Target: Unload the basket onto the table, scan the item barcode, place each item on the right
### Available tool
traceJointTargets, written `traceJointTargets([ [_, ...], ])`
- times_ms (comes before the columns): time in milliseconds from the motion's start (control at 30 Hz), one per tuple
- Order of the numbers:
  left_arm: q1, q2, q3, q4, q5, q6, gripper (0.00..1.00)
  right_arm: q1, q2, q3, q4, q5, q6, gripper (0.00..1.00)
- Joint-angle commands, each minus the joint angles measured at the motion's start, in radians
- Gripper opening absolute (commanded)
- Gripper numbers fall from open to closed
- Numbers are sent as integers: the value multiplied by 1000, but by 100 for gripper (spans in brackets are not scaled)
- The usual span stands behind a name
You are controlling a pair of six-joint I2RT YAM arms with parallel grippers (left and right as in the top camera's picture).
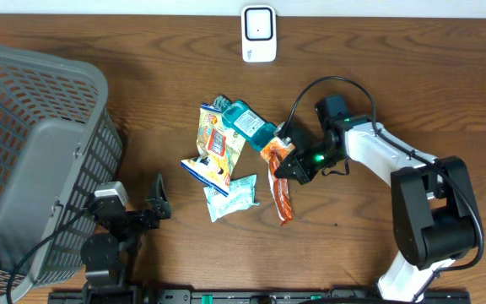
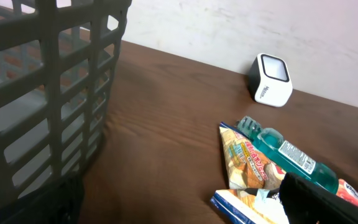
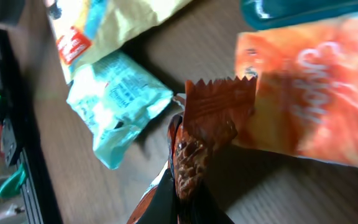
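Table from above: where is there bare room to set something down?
Bare wood lies between the basket and the snack pile, and beyond the right arm, right of the scanner. It is crowded mid-table, where the right gripper pinches a brown wrapper beside the pile.

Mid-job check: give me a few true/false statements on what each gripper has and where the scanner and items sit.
1. The right gripper is shut on the brown wrapper. True.
2. The left gripper holds an item. False: it is open and empty, beside the basket.
3. The scanner stands at the far edge of the table, apart from the pile of items. True.
4. The mint packet is in the basket. False: it lies on the table, at the near side of the pile.
5. The brown wrapper is up at the scanner. False: it is by the pile, next to the orange packet.
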Motion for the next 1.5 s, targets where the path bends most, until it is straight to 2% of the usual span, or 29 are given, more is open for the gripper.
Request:
traceJointTargets([
  [0,3,0,-15,-26,16,2,100,-5,12,23,4,24,94,1],
  [200,3,0,-15,-26,16,2,100,-3,12,102,-29,171,252,1],
  [567,3,0,-15,-26,16,2,100,0,12,123,25,246,267,1],
  [667,3,0,-15,-26,16,2,100,16,12,123,54,345,322,13],
  [733,3,0,-15,-26,16,2,100,33,12,125,68,367,327,14],
  [833,3,0,-15,-26,16,2,100,61,12,149,72,374,352,22],
  [900,3,0,-15,-26,16,2,100,76,11,173,57,383,377,31],
  [1100,3,0,-15,-26,16,2,100,111,11,220,15,382,378,48],
  [1167,3,0,-15,-26,16,2,100,114,11,220,-2,382,378,61],
  [1267,3,0,-15,-26,16,2,100,111,11,220,-48,385,378,71],
  [1467,3,0,-15,-26,16,2,100,93,11,217,-118,386,375,74],
])
